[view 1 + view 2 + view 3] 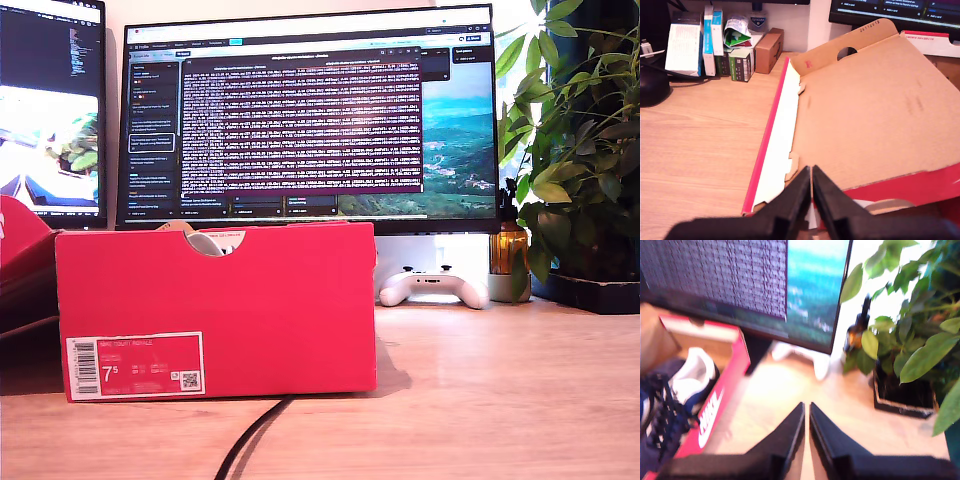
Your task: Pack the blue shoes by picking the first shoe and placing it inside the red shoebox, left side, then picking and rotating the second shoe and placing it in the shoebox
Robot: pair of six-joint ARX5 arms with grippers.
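The shoebox (pixel 215 310) stands on the counter (pixel 480 400) at the exterior view's left, before the monitor (pixel 310 115). A blue shoe (pixel 670 400) lies inside it. A white controller (pixel 435 287) sits further right, then a plant (pixel 580 150). My first gripper (pixel 811 192) hangs over the open lid (pixel 875 110), jaws closed, empty. My second gripper (pixel 806 427) hangs beside the box, jaws likewise closed, empty.

My first gripper (pixel 811 192) shows two matte black, wedge-shaped fingers (pixel 790 200) tapering to narrow tips from a broad black base. My second gripper (pixel 806 432) looks alike: plain black tapered fingers (pixel 827 440), smooth, with no markings, screws or cables visible.
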